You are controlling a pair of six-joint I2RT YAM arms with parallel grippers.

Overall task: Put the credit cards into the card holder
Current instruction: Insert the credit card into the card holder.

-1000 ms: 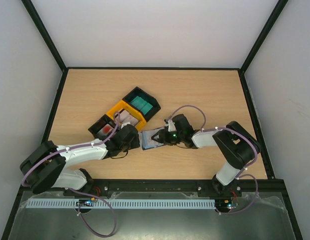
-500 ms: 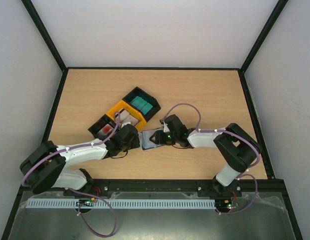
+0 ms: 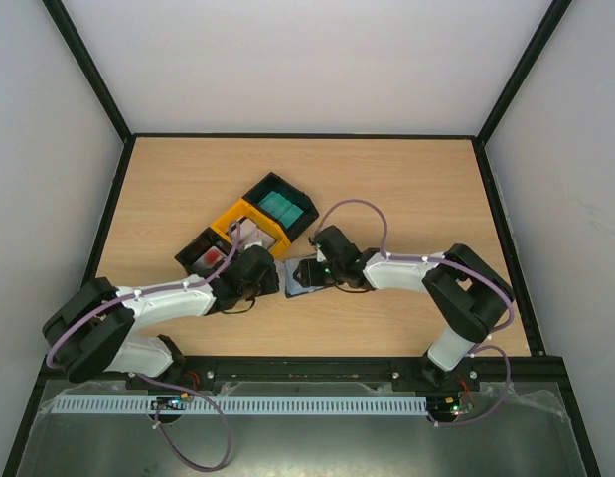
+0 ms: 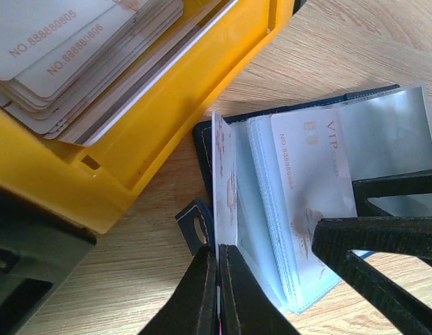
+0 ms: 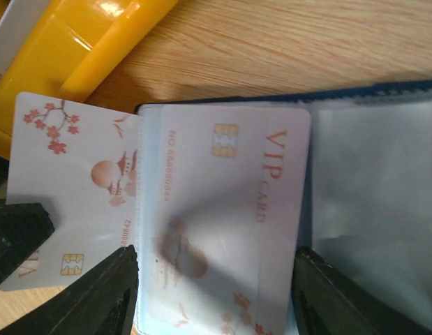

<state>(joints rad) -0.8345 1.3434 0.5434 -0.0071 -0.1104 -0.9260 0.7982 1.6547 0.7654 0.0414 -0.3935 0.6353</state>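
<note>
The dark blue card holder [image 3: 299, 280] lies open on the table between my two grippers, its light blue sleeves up [image 4: 271, 230]. A whitish VIP credit card [image 5: 229, 188] sits in the top sleeve and also shows in the left wrist view [image 4: 310, 167]. My left gripper [image 4: 219, 262] is shut on a second credit card [image 4: 221, 181], held on edge at the holder's left side; this card's flowered face shows in the right wrist view [image 5: 76, 174]. My right gripper [image 5: 214, 279] is open, with its fingers [image 5: 107, 293] straddling the sleeved card.
A yellow tray [image 4: 132, 139] with a stack of whitish cards [image 4: 69, 56] stands just left of the holder. A black tray [image 3: 280, 206] with teal items lies behind it, and another black tray [image 3: 206, 254] with something red lies to its left.
My right gripper has turned a little, staying nearly in place over the card holder. My left gripper has stayed nearly still, with its card.
</note>
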